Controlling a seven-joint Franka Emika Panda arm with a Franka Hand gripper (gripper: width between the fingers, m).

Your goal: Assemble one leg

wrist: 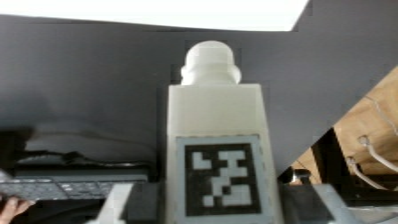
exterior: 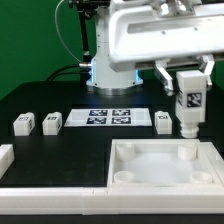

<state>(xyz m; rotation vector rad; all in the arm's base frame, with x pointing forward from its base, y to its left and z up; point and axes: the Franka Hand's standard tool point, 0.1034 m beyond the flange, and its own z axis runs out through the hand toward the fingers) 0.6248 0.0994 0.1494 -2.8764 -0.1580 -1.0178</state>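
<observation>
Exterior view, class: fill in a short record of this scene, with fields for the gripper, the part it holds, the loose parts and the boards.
gripper: shut on one leg
held leg: upright, marker facing the camera, over the white board's far corner at the exterior view's right
contact with board: none
white board: flat on the table, corner sockets up
loose legs: three; two at the exterior view's left of the marker board, one at its right
marker board: flat, behind the white board
</observation>
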